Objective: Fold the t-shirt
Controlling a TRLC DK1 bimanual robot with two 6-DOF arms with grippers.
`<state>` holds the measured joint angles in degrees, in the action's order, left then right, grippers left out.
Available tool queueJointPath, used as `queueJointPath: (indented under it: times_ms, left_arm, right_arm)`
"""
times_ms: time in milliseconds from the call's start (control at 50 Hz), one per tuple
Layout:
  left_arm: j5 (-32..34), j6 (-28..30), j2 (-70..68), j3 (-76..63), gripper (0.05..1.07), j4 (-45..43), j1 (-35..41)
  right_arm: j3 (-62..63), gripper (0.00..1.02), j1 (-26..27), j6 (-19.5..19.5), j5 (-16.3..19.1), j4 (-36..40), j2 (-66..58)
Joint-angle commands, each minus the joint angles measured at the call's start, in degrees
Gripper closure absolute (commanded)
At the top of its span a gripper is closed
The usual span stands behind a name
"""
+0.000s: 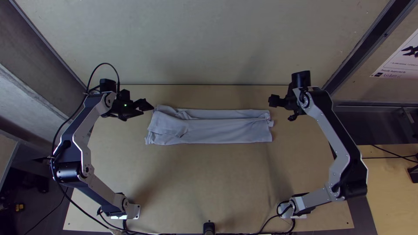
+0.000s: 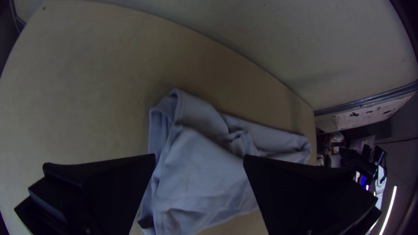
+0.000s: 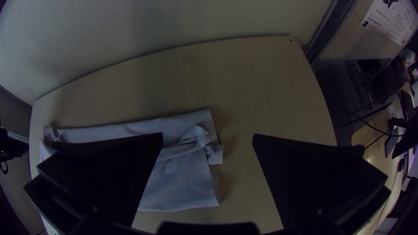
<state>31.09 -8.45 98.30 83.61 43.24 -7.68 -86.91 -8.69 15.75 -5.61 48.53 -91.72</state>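
- Left claw (image 2: 200,157) is hovering released, just beside the far-left corner of the t-shirt (image 1: 217,131), lying nearer.
- Folded t-shirt is stretching rightward from it, long axis running along the far edge of the bench (image 1: 209,174).
- Right claw (image 3: 208,136) is hovering released, off the right end.

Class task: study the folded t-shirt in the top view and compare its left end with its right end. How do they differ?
The left end slants outward toward the near side; the right end runs nearly straight.
The left end has a raised, open fold at its far corner; the right end's far corner lies flat, but a small flap sticks out below it.
Both are layered, pale cloth.
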Motion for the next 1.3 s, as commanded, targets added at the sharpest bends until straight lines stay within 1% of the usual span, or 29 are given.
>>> queueJointPath:
  times_ms: [0,60,180,300,420,580,700,840,1000,1080,1160,1280]
  left_arm:
    - [4.0,4.7,-0.9,-4.3,0.10,2.4,-2.1]
    - [4.9,7.5,-1.0,-5.8,0.10,2.8,-2.7]
    - [7.2,10.9,0.0,-7.9,0.10,3.2,-4.4]
    - [9.3,14.8,1.6,-8.5,0.10,3.9,-6.0]
    - [9.4,19.4,3.8,-8.2,0.09,4.0,-6.9]
    - [9.7,20.8,9.4,-6.8,0.10,3.9,-7.5]
    - [12.7,22.6,12.0,-6.8,0.09,3.8,-7.6]
    - [14.4,22.6,14.4,-5.9,0.09,3.8,-7.3]
    - [15.1,20.8,15.7,-5.7,0.09,3.3,-4.1]
    - [15.1,19.0,15.8,-5.9,0.09,2.4,-1.5]
    - [14.9,14.9,15.4,-6.9,0.10,-1.8,1.3]
    - [13.4,9.8,16.1,-7.0,0.10,-5.4,5.6]
  right_arm:
    - [1.7,0.04,0.5,-2.1,-0.5,0.6,4.3]
    - [2.1,0.04,0.5,-3.4,-0.3,0.6,5.9]
    - [2.6,0.04,0.4,-4.2,0.3,1.4,8.2]
    - [3.2,0.04,0.4,-4.5,0.6,2.4,10.0]
    - [4.5,0.04,0.4,-4.5,0.6,3.1,11.5]
    - [6.1,0.04,0.3,-4.6,0.6,3.8,13.0]
    - [6.7,0.04,0.4,-4.7,0.6,3.8,13.1]
    - [7.6,0.04,0.4,-4.8,0.6,3.8,13.4]
    - [9.1,0.04,0.4,-4.8,0.6,3.8,13.6]
    - [9.5,0.04,0.4,-4.8,0.6,3.8,13.7]
    - [9.9,0.04,0.5,-5.0,0.6,3.8,13.8]
    - [10.4,0.04,1.0,-4.9,0.6,3.8,13.8]
